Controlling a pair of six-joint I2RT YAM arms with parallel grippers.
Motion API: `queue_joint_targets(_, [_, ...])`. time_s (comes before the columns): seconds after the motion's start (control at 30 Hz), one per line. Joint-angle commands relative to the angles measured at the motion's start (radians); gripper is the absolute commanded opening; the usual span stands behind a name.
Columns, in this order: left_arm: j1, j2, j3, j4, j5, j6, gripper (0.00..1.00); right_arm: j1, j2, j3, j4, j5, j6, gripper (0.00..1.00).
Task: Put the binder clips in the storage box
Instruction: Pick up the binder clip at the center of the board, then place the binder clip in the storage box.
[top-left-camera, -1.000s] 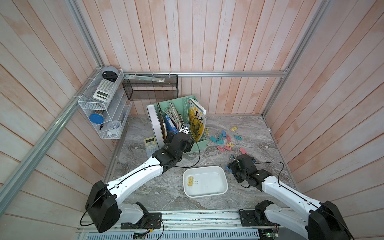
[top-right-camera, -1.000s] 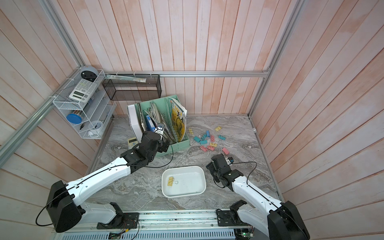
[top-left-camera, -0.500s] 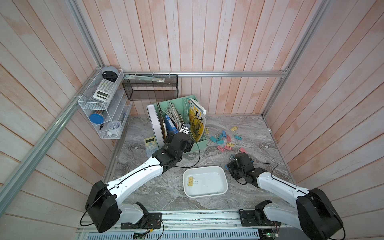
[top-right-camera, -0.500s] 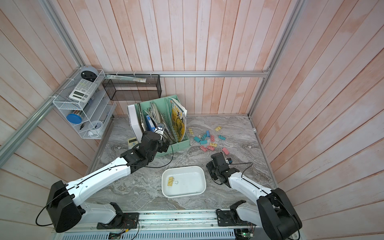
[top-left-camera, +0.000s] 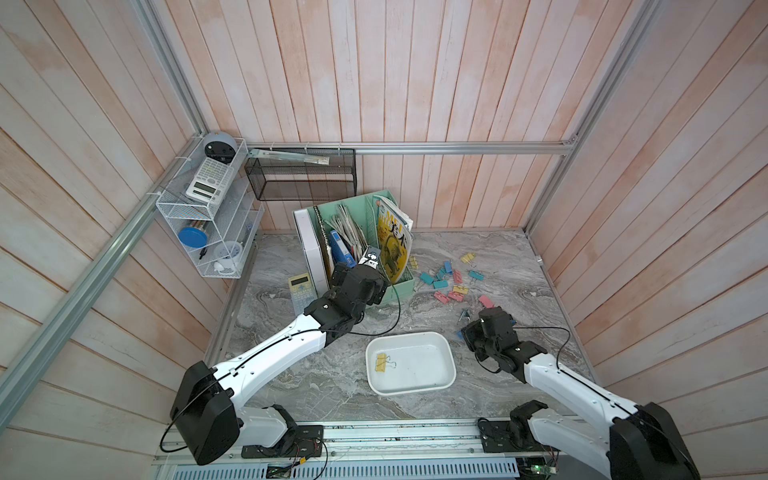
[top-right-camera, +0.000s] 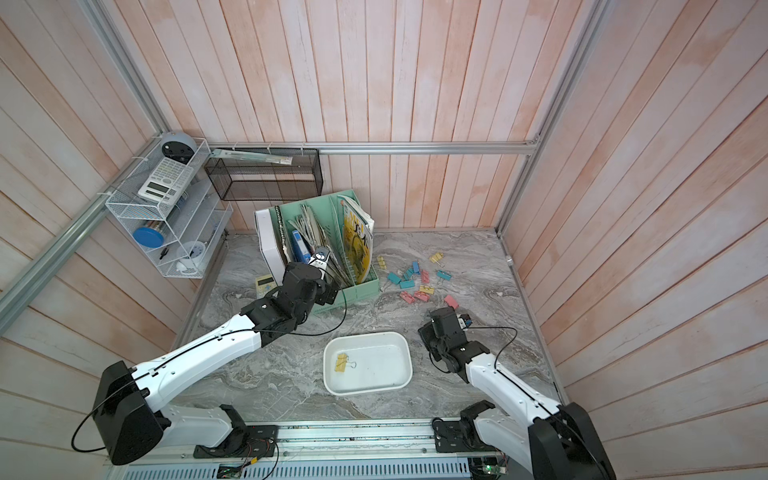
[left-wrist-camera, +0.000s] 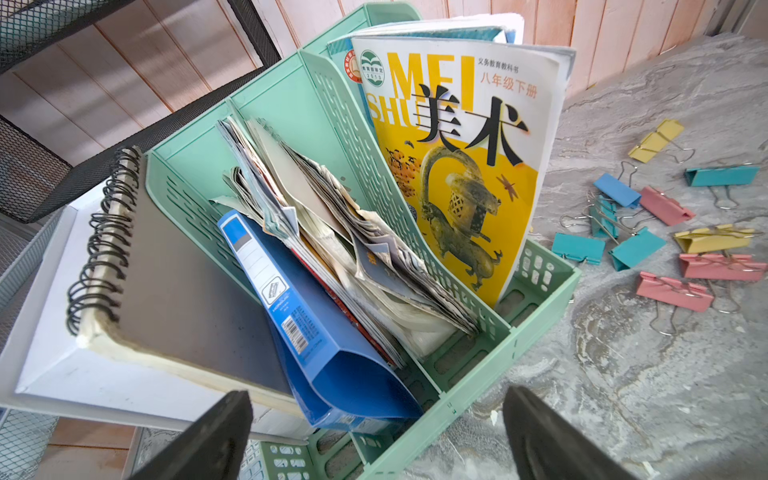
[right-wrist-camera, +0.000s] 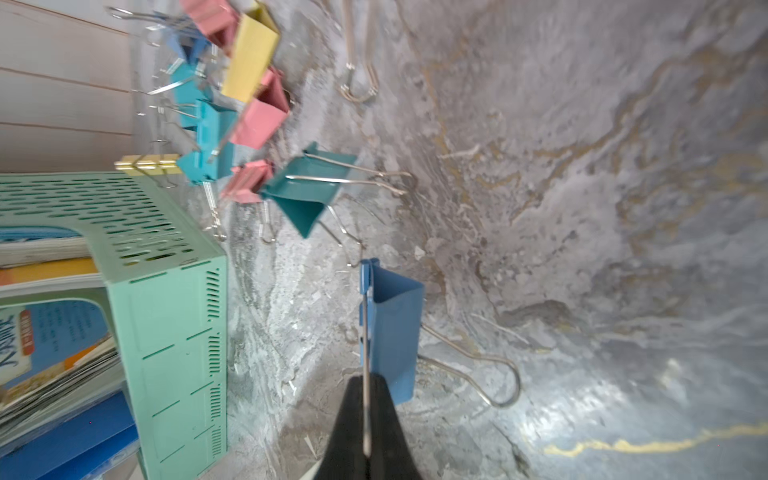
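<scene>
The step in hand looks like the lift and carry of one clip. The right hand (right-wrist-camera: 365, 415) is clenched on the upright wire handle (right-wrist-camera: 365, 361) of a blue binder clip (right-wrist-camera: 392, 332); the silver wire runs up between the two black fingers, and the blue body sits just beyond the fingertips. The clip's other wire loop lies against the bench (right-wrist-camera: 582, 208), so the clip seems to be at or barely off the surface; I cannot tell which.

A grip on thin wire lets the body pivot and swing. The lift is best kept slow and straight up, so the loose loop clears the bench without snagging. The carry can then go sideways to the storage box (top-left-camera: 451, 365), which stands on the bench just beside this arm. Clear the rolled rim and release low over the bare floor of the box, away from the yellow binder clip (top-left-camera: 380, 362) already lying at its far end.

The other binder clips (top-left-camera: 446, 280) lie scattered on the bench beyond the right hand, beside the mint green file organizer (left-wrist-camera: 540, 291).

The left hand (left-wrist-camera: 378, 415) is released, fingers spread wide and empty, hovering at the near edge of the organizer and touching nothing that I can see
</scene>
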Motion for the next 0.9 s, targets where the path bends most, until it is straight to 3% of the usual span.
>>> queue_joint_targets(0.0, [-0.006,-0.001,-0.006,0.012,0.002,0.005,1.00,-0.002,-0.111,0.079,-0.071,-0.027,-0.308,0.00])
queue_joint_targets(0.1, [-0.006,0.002,-0.006,0.013,0.001,0.008,1.00,0.021,-0.179,0.162,-0.117,-0.237,-0.523,0.00])
queue_joint_targets(0.2, [-0.005,0.003,-0.007,0.014,-0.002,0.007,1.00,0.116,-0.202,0.241,-0.210,-0.354,-0.594,0.00])
queue_joint_targets(0.4, [-0.006,0.003,-0.012,0.025,-0.025,0.026,1.00,0.533,-0.125,0.222,-0.158,-0.202,-0.589,0.00])
queue_joint_targets(0.47, [-0.006,0.004,-0.013,0.031,-0.034,0.031,1.00,0.604,-0.049,0.214,-0.110,-0.218,-0.569,0.00])
queue_joint_targets(0.7, [-0.006,0.025,-0.013,0.025,-0.029,0.024,1.00,0.655,0.208,0.169,0.097,-0.322,-0.464,0.00])
queue_joint_targets(0.87, [-0.006,0.029,-0.010,0.024,-0.032,0.025,1.00,0.673,0.318,0.146,0.176,-0.282,-0.404,0.00])
